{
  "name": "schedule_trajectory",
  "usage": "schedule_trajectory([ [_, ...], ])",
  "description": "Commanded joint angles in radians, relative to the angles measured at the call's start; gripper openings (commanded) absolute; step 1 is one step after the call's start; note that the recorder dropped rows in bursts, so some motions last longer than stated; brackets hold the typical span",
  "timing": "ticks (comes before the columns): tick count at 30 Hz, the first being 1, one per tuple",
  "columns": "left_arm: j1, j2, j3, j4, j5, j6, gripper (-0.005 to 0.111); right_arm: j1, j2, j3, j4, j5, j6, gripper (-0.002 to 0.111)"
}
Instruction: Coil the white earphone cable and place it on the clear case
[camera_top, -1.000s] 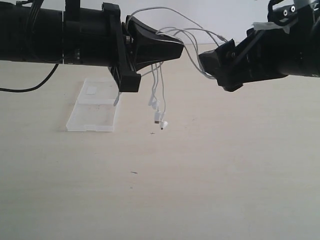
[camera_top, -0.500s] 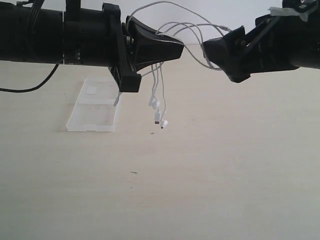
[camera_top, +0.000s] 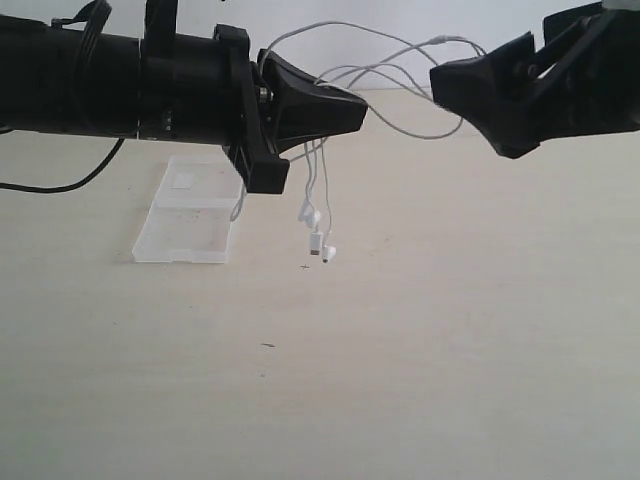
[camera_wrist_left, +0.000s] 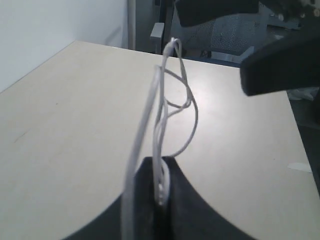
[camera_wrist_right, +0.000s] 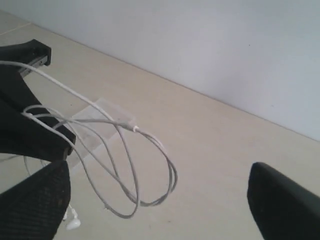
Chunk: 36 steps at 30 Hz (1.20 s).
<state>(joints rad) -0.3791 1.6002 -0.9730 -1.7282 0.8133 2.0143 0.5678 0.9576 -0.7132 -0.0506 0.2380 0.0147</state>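
Beige table (camera_top: 450, 380) w/ clear case (camera_top: 190, 215) on it.

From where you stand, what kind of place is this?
Probably a robot test bench in a lab: a bare pale table against a plain white wall, a black left arm and right arm over it, with an earphone cable and clear case.

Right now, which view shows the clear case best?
Exterior view: the clear case lies on the table, nearly whole. The right wrist view shows it faintly behind the cable; the left wrist view misses it.
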Motion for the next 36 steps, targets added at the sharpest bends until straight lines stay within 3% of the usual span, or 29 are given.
schedule_trajectory([
  [1,0.001,0.0,-0.007,-0.016,-0.005,0.0,0.0,-0.004,-0.024,-0.003,-0.006,-0.035,-0.015,0.091],
  [5,0.001,0.0,-0.007,-0.016,-0.004,-0.002,0.0,0.007,-0.024,-0.003,-0.006,-0.058,-0.159,0.091],
  [10,0.001,0.0,-0.007,-0.016,-0.004,-0.002,0.0,0.106,-0.009,-0.003,-0.006,-0.057,-0.476,0.091],
  [15,0.001,0.0,-0.007,-0.016,-0.004,-0.002,0.0,0.173,0.068,-0.003,-0.006,-0.026,-0.598,0.091],
  [24,0.001,0.0,-0.007,-0.016,-0.004,-0.006,0.0,0.217,0.115,-0.003,-0.01,-0.141,-0.648,0.091],
  [27,0.001,0.0,-0.007,-0.016,-0.004,-0.006,0.0,0.217,0.127,-0.003,-0.006,-0.181,-0.576,0.091],
  [36,0.001,0.0,-0.007,-0.016,-0.004,-0.032,0.0,0.215,0.185,-0.056,-0.091,-0.112,-0.544,0.095],
])
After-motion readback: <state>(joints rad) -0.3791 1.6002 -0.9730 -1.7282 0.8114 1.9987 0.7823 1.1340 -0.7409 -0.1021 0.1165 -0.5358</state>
